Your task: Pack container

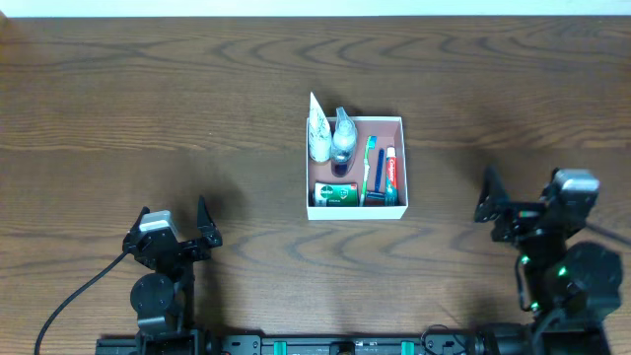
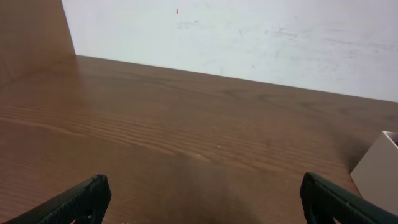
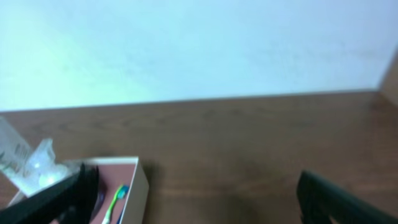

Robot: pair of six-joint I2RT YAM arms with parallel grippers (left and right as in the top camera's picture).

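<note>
The container [image 1: 403, 163], a square white-walled box with a pink inside, sits mid-table. It holds two clear plastic packs [image 1: 330, 138], a green toothbrush [image 1: 371, 168], a red-and-white toothpaste tube [image 1: 390, 170] and a small green soap carton [image 1: 335, 193]. My left gripper [image 1: 175, 209] rests near the front left, far from the box, open and empty [image 2: 204, 193]. My right gripper [image 1: 523, 187] is at the front right, also open and empty [image 3: 198, 190]. In the right wrist view the container's corner [image 3: 140, 186] and the toothbrush [image 3: 115, 200] show beside the left finger.
Bare brown wooden table lies all around the box. A pale wall runs along the far edge [image 2: 249, 37]. The container's white corner [image 2: 379, 168] shows at the right of the left wrist view. A black cable [image 1: 69, 301] trails from the left gripper.
</note>
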